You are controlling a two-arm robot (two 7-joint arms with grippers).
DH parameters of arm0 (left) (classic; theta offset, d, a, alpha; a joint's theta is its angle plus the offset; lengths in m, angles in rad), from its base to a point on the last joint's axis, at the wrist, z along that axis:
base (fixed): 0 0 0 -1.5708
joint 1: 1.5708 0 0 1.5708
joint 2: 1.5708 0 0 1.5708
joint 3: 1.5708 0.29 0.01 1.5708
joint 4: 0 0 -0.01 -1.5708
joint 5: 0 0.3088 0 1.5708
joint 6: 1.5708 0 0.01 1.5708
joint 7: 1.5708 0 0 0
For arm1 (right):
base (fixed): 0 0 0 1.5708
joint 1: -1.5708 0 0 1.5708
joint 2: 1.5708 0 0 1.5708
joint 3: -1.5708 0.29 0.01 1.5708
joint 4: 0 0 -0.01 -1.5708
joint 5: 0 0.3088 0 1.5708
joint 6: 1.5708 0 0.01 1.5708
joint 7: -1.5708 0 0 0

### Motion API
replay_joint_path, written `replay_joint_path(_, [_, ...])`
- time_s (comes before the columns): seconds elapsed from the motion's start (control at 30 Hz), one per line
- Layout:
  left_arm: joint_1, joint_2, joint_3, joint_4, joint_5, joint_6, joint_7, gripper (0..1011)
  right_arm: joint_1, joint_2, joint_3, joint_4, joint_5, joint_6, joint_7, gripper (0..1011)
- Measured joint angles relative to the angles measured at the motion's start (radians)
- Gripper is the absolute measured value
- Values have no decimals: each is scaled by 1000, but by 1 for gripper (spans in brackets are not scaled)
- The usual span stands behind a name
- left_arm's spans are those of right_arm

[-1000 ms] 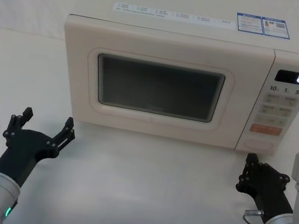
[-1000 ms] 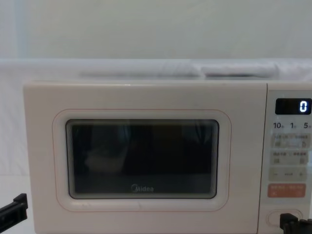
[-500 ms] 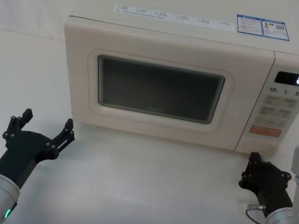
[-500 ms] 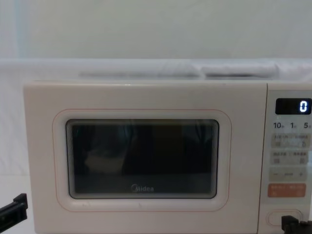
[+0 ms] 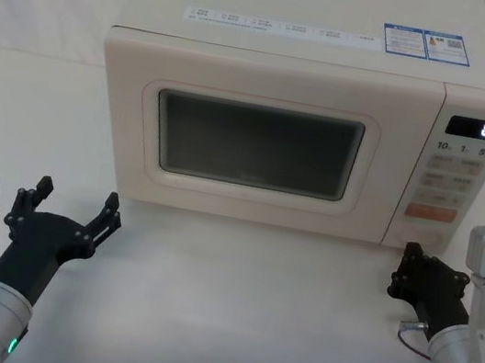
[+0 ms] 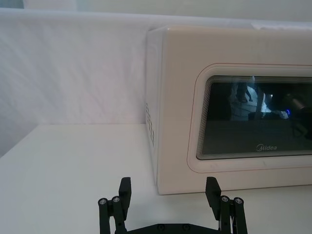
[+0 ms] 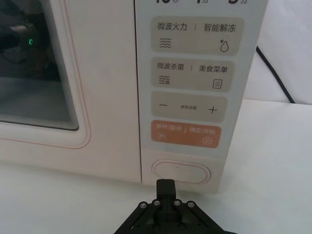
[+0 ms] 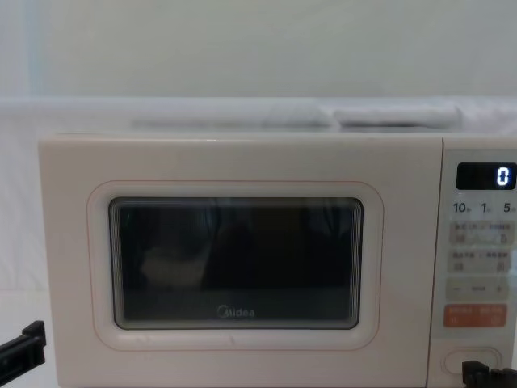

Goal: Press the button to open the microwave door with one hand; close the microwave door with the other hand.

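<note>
"Midea" microwave door (image 8: 234,267), display (image 8: 485,176) "0"; left hand (image 5: 70,209) spread apart, right hand (image 7: 165,187) seemingly pinched together.

Left pincer (image 5: 73,206) spread wide, right pincer (image 5: 406,271) closed.

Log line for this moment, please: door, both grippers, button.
microwave door: shut | right gripper: shut, just short of button | left gripper: open, on the door's left side | display: 0
</note>
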Motion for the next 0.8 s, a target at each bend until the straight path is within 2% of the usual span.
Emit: replay_joint_path(0.8, [0, 0, 0, 0, 0, 0, 0, 1001, 53, -16, 21, 70, -4, -15, -7, 0])
